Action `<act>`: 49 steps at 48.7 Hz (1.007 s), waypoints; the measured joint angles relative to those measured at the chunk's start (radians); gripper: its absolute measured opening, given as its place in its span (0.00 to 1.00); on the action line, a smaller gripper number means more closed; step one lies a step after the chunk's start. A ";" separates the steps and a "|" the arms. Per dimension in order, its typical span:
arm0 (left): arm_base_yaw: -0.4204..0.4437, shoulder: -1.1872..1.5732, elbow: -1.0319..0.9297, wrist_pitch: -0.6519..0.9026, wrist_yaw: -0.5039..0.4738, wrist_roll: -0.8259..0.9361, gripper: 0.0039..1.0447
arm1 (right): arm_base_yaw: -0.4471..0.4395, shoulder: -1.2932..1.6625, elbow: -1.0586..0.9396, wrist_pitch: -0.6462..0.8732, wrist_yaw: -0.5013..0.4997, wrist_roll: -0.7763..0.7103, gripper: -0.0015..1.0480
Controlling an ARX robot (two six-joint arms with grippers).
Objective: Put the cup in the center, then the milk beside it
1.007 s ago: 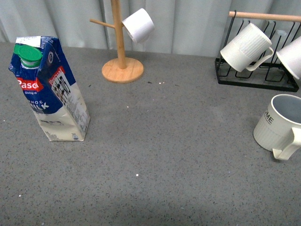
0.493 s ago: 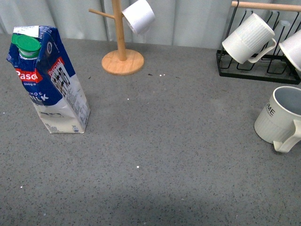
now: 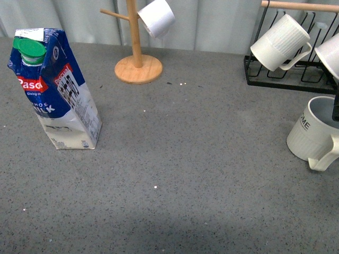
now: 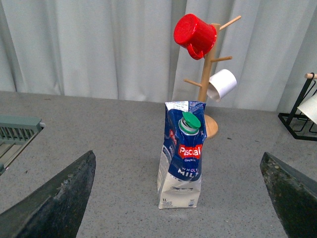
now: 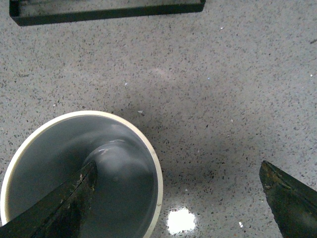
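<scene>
My right gripper [image 5: 177,168] hangs spread wide directly above the cup [image 5: 59,148], one finger over its grey inside and the other outside the rim. The cup stands upright at the table's [image 3: 185,174] right edge, well off centre. The milk [image 3: 55,95] stands far left, facing my left gripper [image 4: 177,154], which is also spread.

Left gripper [image 4: 177,156] faces level across the desk [image 4: 99,124], jaws spread wide; right gripper [image 5: 176,167] slants downward, equally wide.

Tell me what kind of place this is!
Likely a kitchen counter, perhaps staged: grey speckled countertop, a wooden mug tree, a black mug rack, a milk carton, with a curtain behind.
</scene>
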 joint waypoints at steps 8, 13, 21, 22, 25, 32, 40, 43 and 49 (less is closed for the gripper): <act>0.000 0.000 0.000 0.000 0.000 0.000 0.94 | 0.002 0.027 0.022 -0.031 0.003 0.024 0.91; 0.000 0.000 0.000 0.000 0.000 0.000 0.94 | -0.001 0.031 0.024 -0.037 0.003 0.037 0.74; 0.000 0.000 0.000 0.000 0.000 0.000 0.94 | -0.004 0.033 0.024 -0.041 0.002 0.044 0.55; 0.000 0.000 0.000 0.000 0.000 0.000 0.94 | -0.005 0.033 0.025 -0.044 0.001 0.048 0.52; 0.000 0.000 0.000 0.000 0.000 0.000 0.94 | -0.006 0.033 0.025 -0.048 -0.001 0.051 0.45; 0.000 0.000 0.000 0.000 0.000 0.000 0.94 | -0.012 0.033 0.027 -0.062 -0.006 0.065 0.20; 0.000 0.000 0.000 0.000 0.000 0.000 0.94 | -0.013 0.030 0.040 -0.077 -0.026 0.074 0.01; 0.000 0.000 0.000 0.000 0.000 0.000 0.94 | -0.011 0.025 0.046 -0.085 -0.032 0.077 0.01; 0.000 0.000 0.000 0.000 0.000 0.000 0.94 | -0.010 0.012 0.052 -0.106 -0.046 0.084 0.01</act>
